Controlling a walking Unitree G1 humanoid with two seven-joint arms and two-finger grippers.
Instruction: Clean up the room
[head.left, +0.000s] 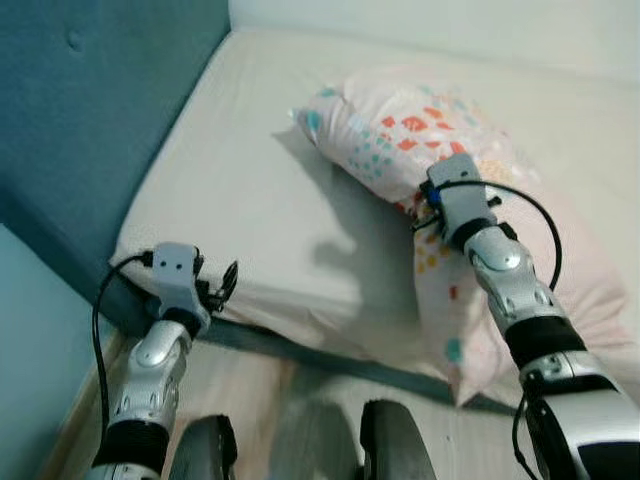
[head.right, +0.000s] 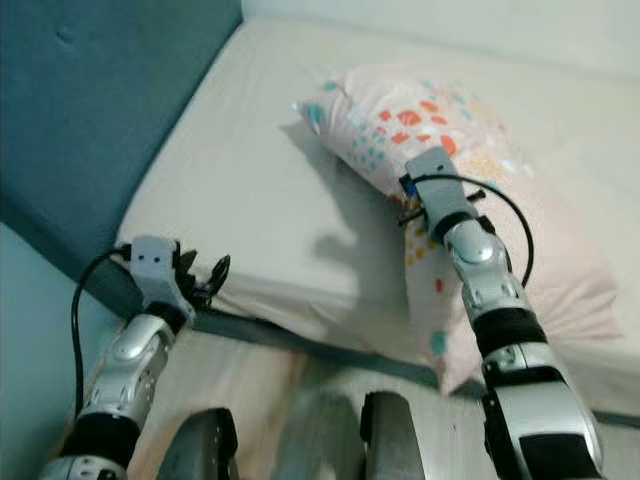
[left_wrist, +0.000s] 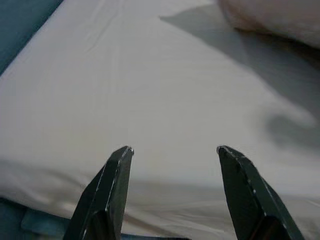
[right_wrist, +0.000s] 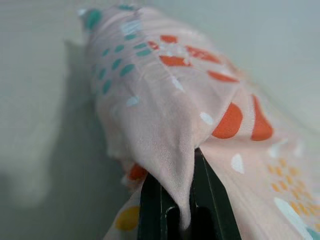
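One pillow (head.left: 430, 150), pink with orange and teal spots, lies on the bed (head.left: 250, 200), its long axis running from the middle toward the front edge. The right tool (right_wrist: 185, 200) is clamped on a fold of its cover near its middle. The left tool (left_wrist: 172, 155), fingers apart, hovers at the bed's front corner by the headboard (head.left: 80, 120), well away from the pillow, so the right arm is the nearer one.

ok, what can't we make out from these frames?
- Right gripper fingertips: wrapped in pillow fabric, right wrist view.
- Pillow's far side: hidden by its own bulk, eye views.
- Bed underside: hidden by the mattress edge.
- Left gripper: open over bare sheet.
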